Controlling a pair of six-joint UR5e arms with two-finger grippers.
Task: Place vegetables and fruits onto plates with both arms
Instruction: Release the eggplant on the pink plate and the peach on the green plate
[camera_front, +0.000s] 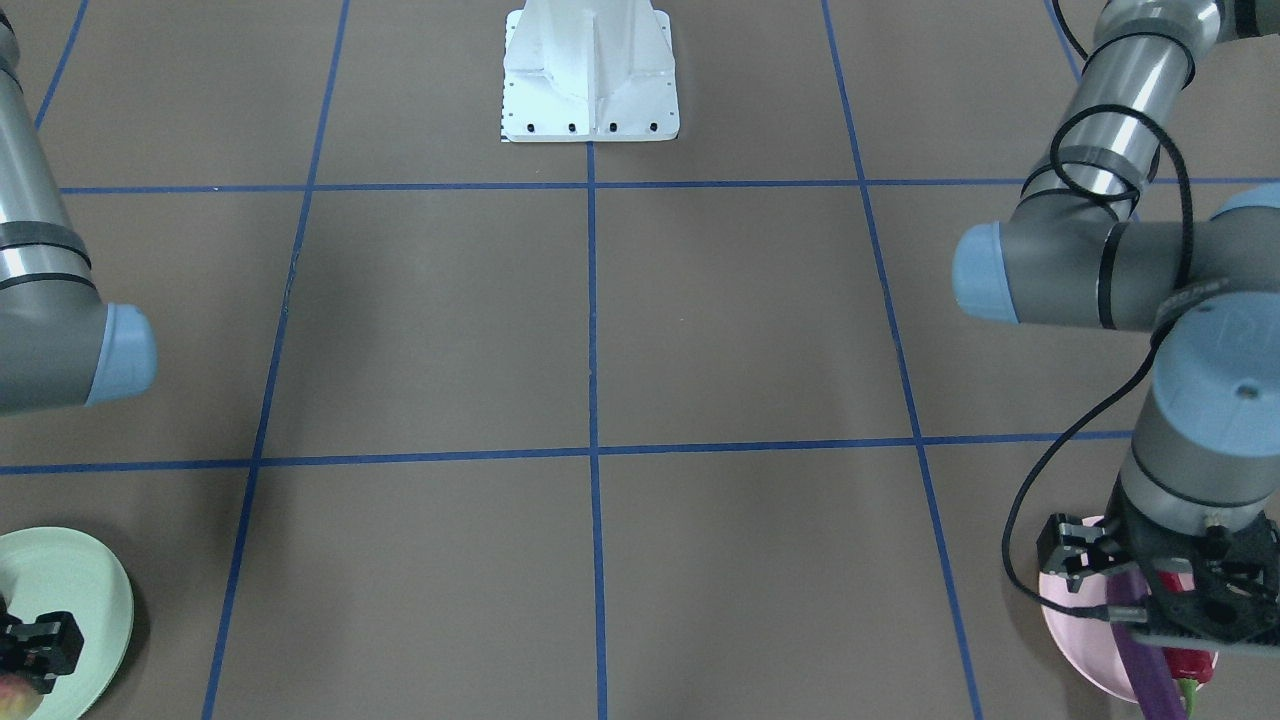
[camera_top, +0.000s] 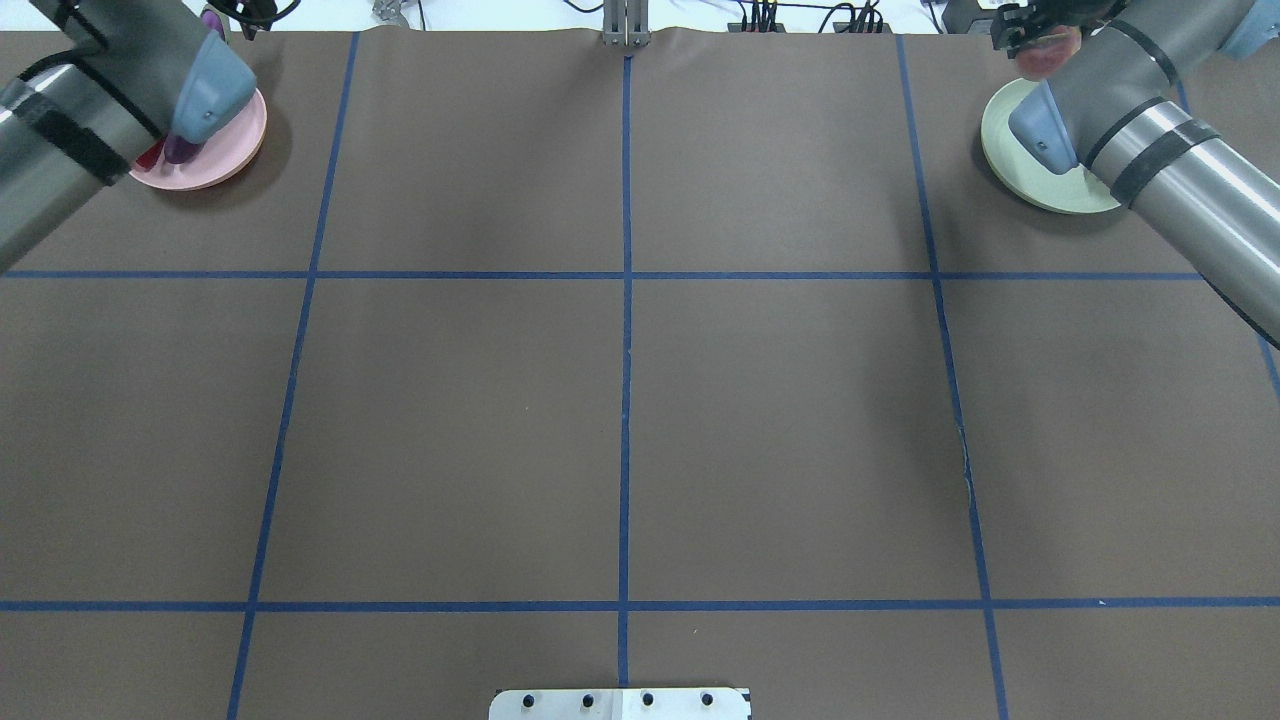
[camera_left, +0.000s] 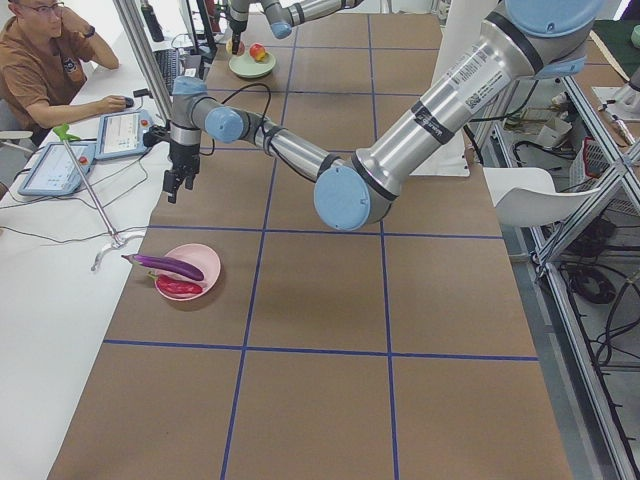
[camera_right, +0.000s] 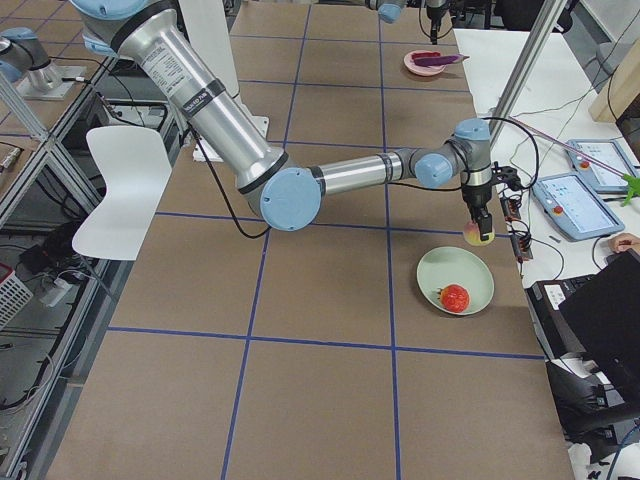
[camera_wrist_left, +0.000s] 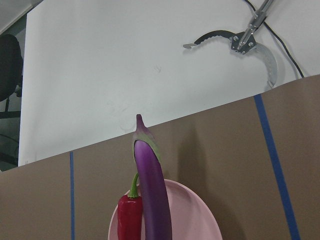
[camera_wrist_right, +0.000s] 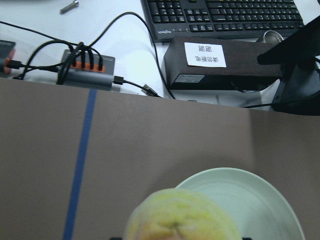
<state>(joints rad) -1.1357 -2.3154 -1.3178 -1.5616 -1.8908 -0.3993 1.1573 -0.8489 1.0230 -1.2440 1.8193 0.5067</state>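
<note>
The purple eggplant (camera_left: 165, 265) and the red chili pepper (camera_left: 178, 288) lie side by side on the pink plate (camera_left: 205, 255); both also show in the left wrist view, eggplant (camera_wrist_left: 152, 195) and chili (camera_wrist_left: 130, 217). My left gripper (camera_left: 178, 182) hangs open and empty well above and beyond that plate. My right gripper (camera_right: 478, 225) is shut on the yellow-green peach (camera_right: 477, 233) and holds it above the far edge of the mint green plate (camera_right: 470, 265). The peach fills the bottom of the right wrist view (camera_wrist_right: 182, 215). The red-orange fruit (camera_right: 454, 297) sits on the mint plate.
The white base block (camera_front: 590, 70) stands at the robot's side of the table. An operator (camera_left: 40, 60) sits beyond the table's far edge with tablets (camera_left: 55, 165). A keyboard (camera_wrist_right: 225, 15) and a cable hub (camera_wrist_right: 87, 70) lie just past the mint plate.
</note>
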